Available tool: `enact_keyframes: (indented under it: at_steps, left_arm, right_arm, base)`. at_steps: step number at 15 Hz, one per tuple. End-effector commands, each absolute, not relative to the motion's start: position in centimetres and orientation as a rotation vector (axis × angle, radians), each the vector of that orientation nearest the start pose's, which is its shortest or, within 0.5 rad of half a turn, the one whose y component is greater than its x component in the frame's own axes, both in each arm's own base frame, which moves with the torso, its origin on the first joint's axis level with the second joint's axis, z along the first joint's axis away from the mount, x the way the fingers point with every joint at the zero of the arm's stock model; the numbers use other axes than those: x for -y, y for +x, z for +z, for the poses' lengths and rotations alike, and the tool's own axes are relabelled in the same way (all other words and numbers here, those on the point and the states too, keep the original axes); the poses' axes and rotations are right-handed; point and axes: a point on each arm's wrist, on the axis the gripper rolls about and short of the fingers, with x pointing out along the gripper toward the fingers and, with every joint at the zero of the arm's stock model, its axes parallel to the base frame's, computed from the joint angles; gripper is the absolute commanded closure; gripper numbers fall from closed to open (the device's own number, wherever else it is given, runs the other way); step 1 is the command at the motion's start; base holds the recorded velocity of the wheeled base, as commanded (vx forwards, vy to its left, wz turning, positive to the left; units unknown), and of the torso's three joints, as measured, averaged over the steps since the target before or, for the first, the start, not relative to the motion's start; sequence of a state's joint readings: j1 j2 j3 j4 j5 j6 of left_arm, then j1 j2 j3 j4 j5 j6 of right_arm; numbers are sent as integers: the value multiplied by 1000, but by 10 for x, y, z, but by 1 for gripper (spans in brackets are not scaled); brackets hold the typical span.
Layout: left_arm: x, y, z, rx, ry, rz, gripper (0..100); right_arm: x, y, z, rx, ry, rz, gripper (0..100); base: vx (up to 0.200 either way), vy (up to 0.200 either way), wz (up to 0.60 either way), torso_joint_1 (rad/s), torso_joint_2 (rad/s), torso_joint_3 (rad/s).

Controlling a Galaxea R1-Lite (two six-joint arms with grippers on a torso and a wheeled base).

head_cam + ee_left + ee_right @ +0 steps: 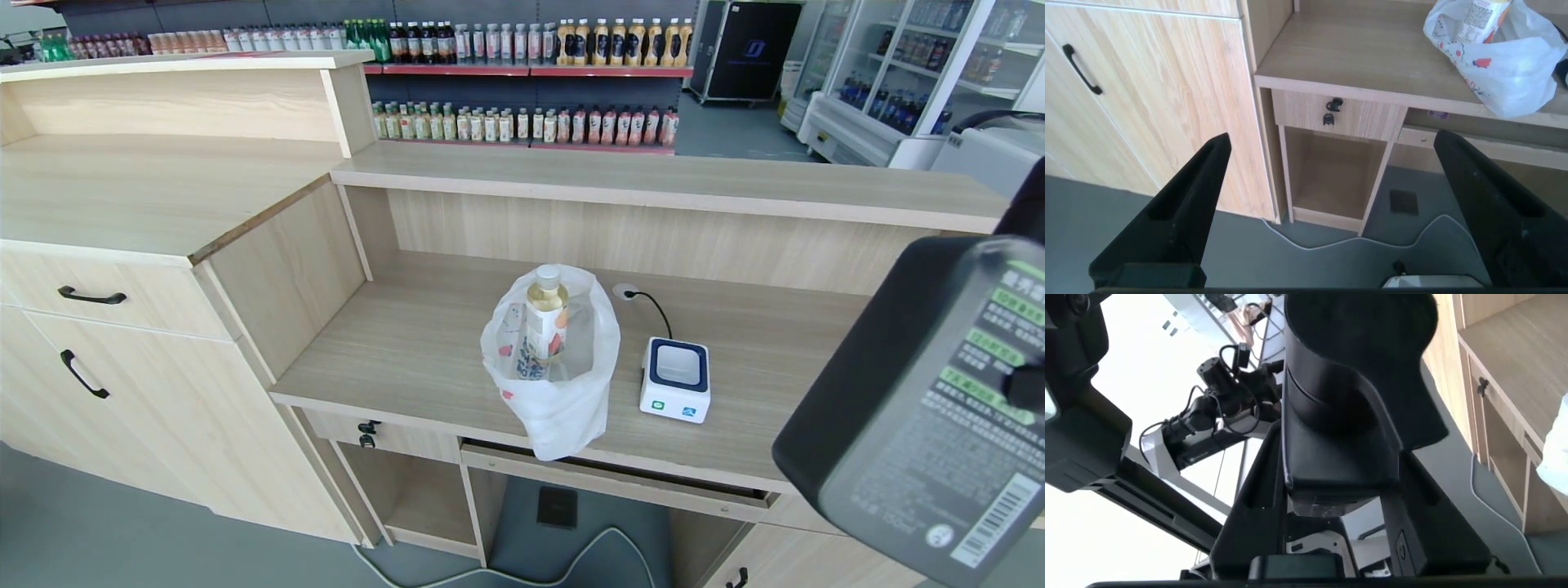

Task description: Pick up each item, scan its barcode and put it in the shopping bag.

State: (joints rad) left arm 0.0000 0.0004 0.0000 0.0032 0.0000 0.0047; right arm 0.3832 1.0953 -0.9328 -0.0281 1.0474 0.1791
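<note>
A dark bottle with a green-and-white label and a barcode (922,408) hangs close to the head camera at the right, above the counter's right end. My right gripper (1343,486) is shut on this dark bottle (1351,384). The white shopping bag (555,367) stands open on the counter with a white-capped drink bottle (545,322) upright inside it. Just right of the bag sits the white barcode scanner (675,378). My left gripper (1331,204) hangs open and holds nothing, low in front of the cabinet, to the left of the bag (1503,53).
The wooden counter (424,343) has a raised ledge behind it and a taller cabinet with black handles (90,296) at the left. A small locked drawer (1331,114) sits above an open cubby under the counter. Shelves of drinks (522,82) line the back.
</note>
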Motion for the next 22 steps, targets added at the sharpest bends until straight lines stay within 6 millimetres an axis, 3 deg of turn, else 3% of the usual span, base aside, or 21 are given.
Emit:
enact_keyframes:
  at_steps: [1, 15, 17, 18, 21, 22]
  left_arm:
    - [0, -23, 75, -3, 5, 0, 0]
    - [0, -23, 75, -3, 5, 0, 0]
    - [0, -23, 75, -3, 5, 0, 0]
    - [0, -23, 75, -3, 5, 0, 0]
    - [0, -23, 75, -3, 5, 0, 0]
    - [0, -23, 75, -3, 5, 0, 0]
  right_arm:
    - [-70, 122, 300, -272, 197, 1413, 100]
    - [-71, 130, 298, -257, 176, 1330, 100]
    - [-71, 149, 288, -188, 20, 1182, 100]
    - [-69, 177, 272, -141, -214, 995, 100]
    - [-22, 241, 228, -5, -702, 713, 100]
    - [-10, 252, 215, 40, -816, 656, 100]
  base:
    - [0, 0, 0, 0, 0, 0]
    - [0, 0, 0, 0, 0, 0]
    - [0, 0, 0, 0, 0, 0]
    - [0, 0, 0, 0, 0, 0]
    - [0, 0, 0, 0, 0, 0]
    - [0, 0, 0, 0, 0, 0]
